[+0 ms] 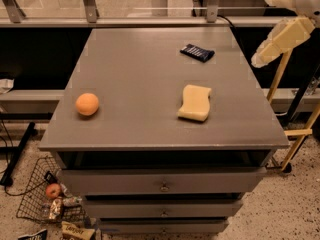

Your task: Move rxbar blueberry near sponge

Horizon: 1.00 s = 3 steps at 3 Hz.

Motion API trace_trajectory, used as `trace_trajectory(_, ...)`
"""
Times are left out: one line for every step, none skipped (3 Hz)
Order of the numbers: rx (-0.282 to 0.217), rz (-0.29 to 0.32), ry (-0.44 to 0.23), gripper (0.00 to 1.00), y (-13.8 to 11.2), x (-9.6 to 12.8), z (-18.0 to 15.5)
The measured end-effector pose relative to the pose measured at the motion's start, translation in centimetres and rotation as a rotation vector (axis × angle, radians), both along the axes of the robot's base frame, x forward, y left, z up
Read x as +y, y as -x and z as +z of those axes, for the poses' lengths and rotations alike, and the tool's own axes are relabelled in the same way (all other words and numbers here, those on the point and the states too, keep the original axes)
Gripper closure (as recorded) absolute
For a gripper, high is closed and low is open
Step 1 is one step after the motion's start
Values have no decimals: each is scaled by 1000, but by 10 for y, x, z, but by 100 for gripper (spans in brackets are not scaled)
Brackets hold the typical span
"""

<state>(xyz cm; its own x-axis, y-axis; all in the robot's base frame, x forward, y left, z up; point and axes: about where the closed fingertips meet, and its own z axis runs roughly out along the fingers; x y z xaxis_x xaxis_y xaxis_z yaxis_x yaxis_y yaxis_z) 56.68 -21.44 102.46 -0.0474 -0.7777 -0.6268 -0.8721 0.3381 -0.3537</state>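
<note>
Bench [145, 74]: a grey, flat-topped cabinet seen from above and in front, with drawers [164, 186] stacked below its top.
Rxbar blueberry [197, 52]: a small dark navy wrapped bar lying flat on the bench's far right part, turned at a slight angle, with nothing touching it.
Sponge [195, 102]: a pale yellow, wavy-edged block lying flat on the bench, nearer the front than the bar and well apart from it.
Orange fruit [87, 104]: a round fruit sitting on the left side of the bench, far from the sponge.
Gripper [260, 56]: a cream-coloured piece slanting down and left in the air off the bench's right edge, beside the bar's end of the bench but touching nothing.
Grip state: it is spread wide open.
Floor: a wire basket [25, 204] sits at lower left, holding a red apple [52, 190] and some packets.
</note>
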Motion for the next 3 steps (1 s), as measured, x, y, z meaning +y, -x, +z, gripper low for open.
trace_trajectory(0, 0, 0, 0, 0, 0, 0)
trace_trajectory(-17, -21, -55, 0, -18, 4, -10)
trace_trajectory(-23, -70, -139, 0, -69, 13, -31)
